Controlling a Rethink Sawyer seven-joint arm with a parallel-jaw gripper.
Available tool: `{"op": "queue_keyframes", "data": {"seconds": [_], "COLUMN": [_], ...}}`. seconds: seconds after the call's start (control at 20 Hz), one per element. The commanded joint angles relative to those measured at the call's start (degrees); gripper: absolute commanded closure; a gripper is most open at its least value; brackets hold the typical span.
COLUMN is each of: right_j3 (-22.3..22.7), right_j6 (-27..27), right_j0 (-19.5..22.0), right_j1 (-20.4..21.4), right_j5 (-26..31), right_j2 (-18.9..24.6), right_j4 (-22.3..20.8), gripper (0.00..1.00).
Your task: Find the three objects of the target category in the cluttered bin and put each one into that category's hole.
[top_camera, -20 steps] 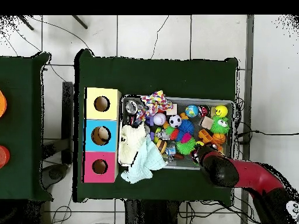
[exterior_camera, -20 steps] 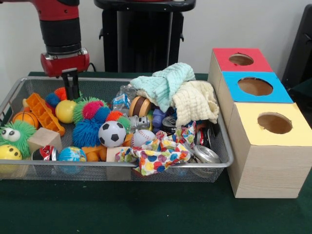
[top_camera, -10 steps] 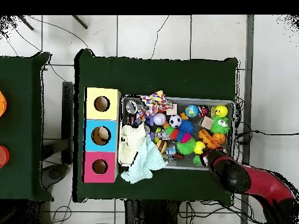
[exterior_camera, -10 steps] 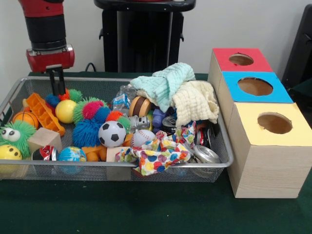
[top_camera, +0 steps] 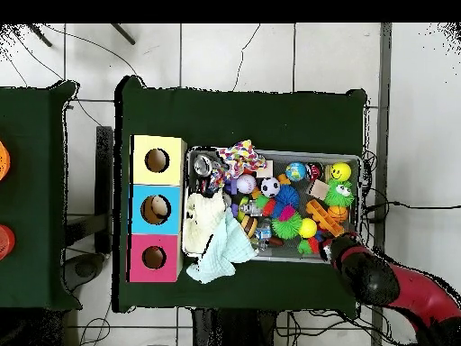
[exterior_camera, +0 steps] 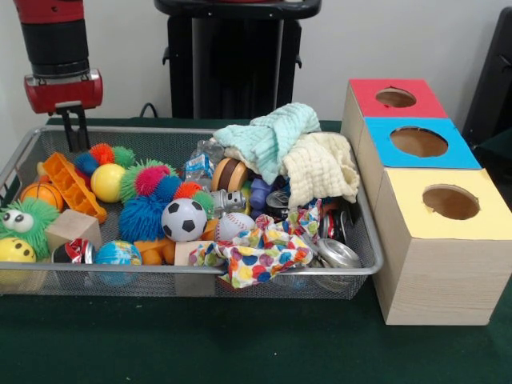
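Note:
The wire mesh bin [exterior_camera: 200, 273] is heaped with toys, cloths and cans. Among them are a soccer ball [exterior_camera: 184, 218], a baseball [exterior_camera: 234, 226], a yellow ball [exterior_camera: 107, 182] and a small basketball [exterior_camera: 40, 194]. Teal cloth [exterior_camera: 272, 132] and cream cloth [exterior_camera: 320, 168] lie piled at the bin's right, a patterned cloth [exterior_camera: 256, 252] at its front. My gripper [exterior_camera: 76, 146] hangs shut and holds nothing, above the bin's far left corner beside the spiky orange ball [exterior_camera: 100, 152]. In the overhead view the red arm [top_camera: 365, 275] covers the gripper.
Three boxes with round holes stand right of the bin: red [exterior_camera: 396, 100], blue [exterior_camera: 420, 142] and yellow [exterior_camera: 448, 204]. In the overhead view they line up left of the bin [top_camera: 270, 153]. A crushed can [exterior_camera: 336, 254] lies at the front right.
My gripper has moved left toward the bin's far left corner, empty. The objects in the bin look unmoved.

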State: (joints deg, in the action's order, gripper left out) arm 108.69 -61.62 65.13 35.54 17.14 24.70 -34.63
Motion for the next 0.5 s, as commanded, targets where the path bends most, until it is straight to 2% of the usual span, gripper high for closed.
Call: {"op": "queue_keyframes", "data": {"seconds": [0.05, 0.5], "right_j3": [-1.4, -1.8], "right_j6": [-4.0, -3.7], "right_j0": [-1.1, -0.1], "right_j1": [-1.4, -3.2], "right_j5": [2.5, 2.3], "right_j2": [2.1, 2.6], "right_j4": [0.5, 0.8], "gripper": [1.00, 1.00]}}
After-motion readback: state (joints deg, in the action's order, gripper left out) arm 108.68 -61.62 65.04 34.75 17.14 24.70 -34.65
